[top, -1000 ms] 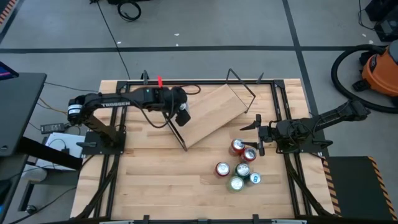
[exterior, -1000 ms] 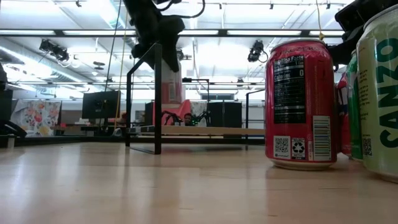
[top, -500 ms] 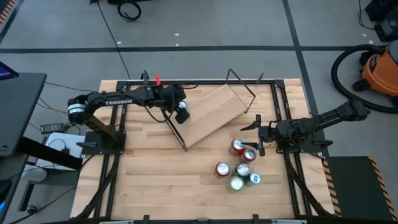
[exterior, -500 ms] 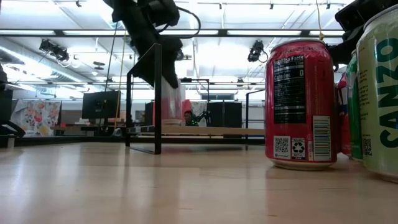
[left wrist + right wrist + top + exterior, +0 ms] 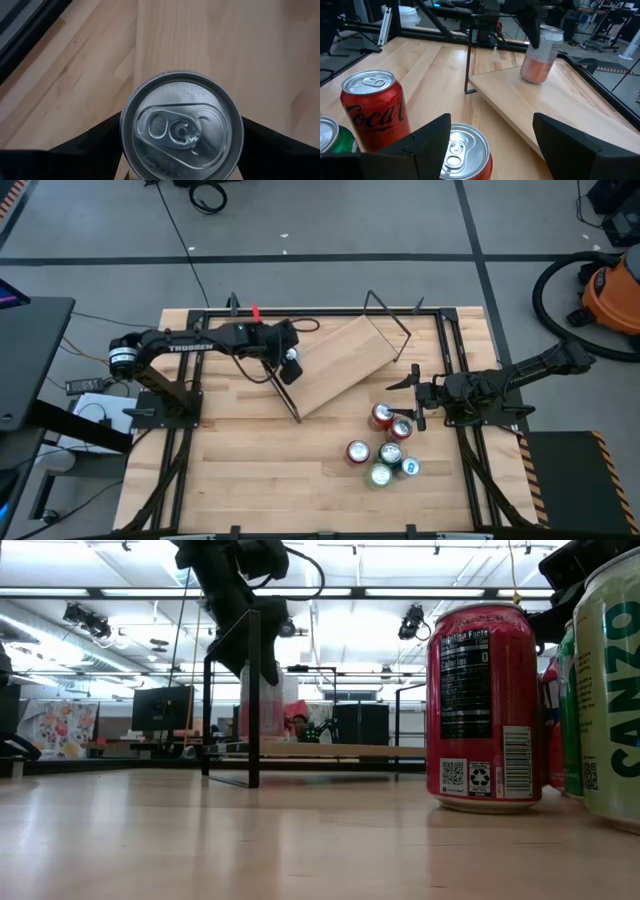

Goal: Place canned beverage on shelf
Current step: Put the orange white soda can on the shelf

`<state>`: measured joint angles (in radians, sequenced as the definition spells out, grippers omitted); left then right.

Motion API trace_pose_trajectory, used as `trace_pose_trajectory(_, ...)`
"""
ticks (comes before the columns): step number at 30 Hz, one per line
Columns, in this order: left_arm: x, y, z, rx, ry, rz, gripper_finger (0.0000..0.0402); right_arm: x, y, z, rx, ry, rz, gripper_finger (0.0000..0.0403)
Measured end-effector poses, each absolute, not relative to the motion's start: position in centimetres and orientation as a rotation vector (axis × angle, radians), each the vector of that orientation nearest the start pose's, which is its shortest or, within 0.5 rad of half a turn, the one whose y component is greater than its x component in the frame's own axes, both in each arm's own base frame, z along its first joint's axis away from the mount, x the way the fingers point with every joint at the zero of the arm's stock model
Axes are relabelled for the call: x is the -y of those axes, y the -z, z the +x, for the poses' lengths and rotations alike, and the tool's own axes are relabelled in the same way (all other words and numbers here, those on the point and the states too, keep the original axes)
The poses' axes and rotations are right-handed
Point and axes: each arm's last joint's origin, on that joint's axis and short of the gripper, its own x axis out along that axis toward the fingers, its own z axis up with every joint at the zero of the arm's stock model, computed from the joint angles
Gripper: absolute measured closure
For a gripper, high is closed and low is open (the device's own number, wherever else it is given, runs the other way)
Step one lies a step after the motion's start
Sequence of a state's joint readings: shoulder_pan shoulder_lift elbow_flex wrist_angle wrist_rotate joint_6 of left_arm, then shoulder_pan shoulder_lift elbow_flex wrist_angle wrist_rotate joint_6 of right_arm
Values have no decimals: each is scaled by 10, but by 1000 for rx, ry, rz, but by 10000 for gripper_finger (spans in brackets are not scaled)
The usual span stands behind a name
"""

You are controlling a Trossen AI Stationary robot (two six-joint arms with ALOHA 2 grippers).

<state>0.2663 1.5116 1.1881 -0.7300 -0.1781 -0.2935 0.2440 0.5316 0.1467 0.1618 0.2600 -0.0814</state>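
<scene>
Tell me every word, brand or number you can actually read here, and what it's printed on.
"Coca-Cola" script, partly turned away: red can, right wrist view.
"SANZO", cut off at the edge: green can, low view.
"TROSSEN": left arm, high view.
"Calories 0": red can's label, low view; finer print, codes too small.
Embossed lid lettering on the held can: unreadable.

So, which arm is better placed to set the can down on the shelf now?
The left arm. Its gripper already holds the can over the shelf, at the plank's left end. The right gripper waits open beside the cluster of cans, holding nothing.
</scene>
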Motion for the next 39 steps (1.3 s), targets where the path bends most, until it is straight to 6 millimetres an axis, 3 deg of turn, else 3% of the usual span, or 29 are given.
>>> trace_pose_trajectory(21,-78,-261,291,-1009,-597,-305,88,-25,-180,133,-217,7,-137,111)
trace_pose_trajectory(31,-78,-263,291,-994,-606,-321,39,-25,-180,133,-217,7,-137,111)
trace_pose_trajectory(39,-78,-263,291,-999,-604,-317,31,-25,-180,133,-217,7,-137,111)
